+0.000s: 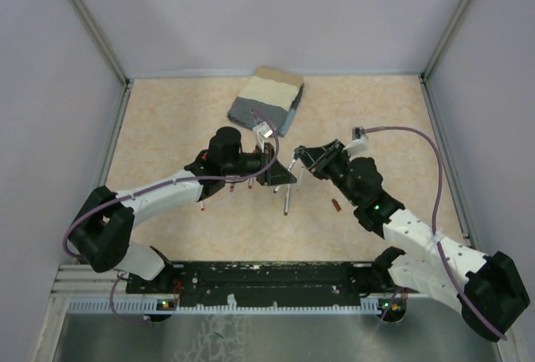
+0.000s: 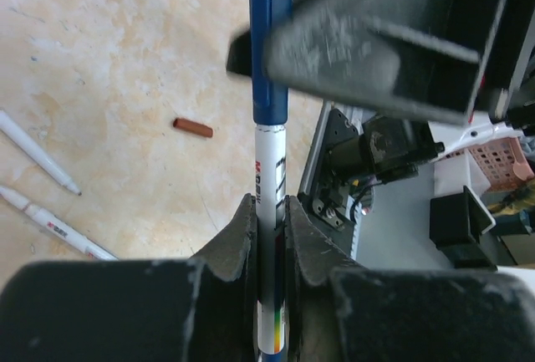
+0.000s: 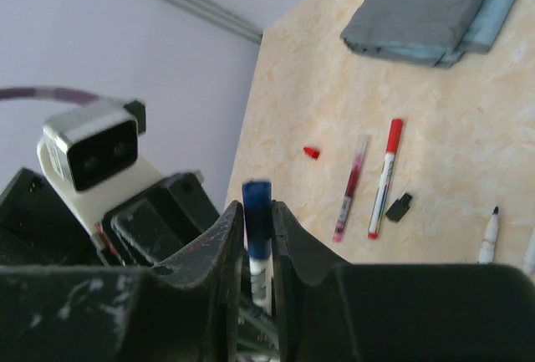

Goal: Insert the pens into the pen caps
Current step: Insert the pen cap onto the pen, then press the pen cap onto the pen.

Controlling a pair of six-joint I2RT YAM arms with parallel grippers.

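My left gripper (image 2: 267, 208) is shut on the white barrel of a pen (image 2: 269, 170) and holds it above the table. A blue pen cap (image 2: 270, 53) sits on the pen's far end. My right gripper (image 3: 257, 211) is slightly open around that blue cap (image 3: 257, 221), with the white barrel showing below it. In the top view the two grippers, left (image 1: 280, 176) and right (image 1: 299, 160), meet tip to tip over the table's middle. A brown-red cap (image 2: 192, 128) lies loose on the table, as do a red cap (image 3: 311, 152) and a black cap (image 3: 399, 207).
Two uncapped white pens (image 2: 38, 153) (image 2: 54, 224) lie on the table. A red-capped pen (image 3: 384, 178), a pinkish pen (image 3: 351, 188) and a black-tipped pen (image 3: 489, 235) lie near each other. A folded grey-beige cloth (image 1: 266, 99) lies at the back. Walls enclose the table.
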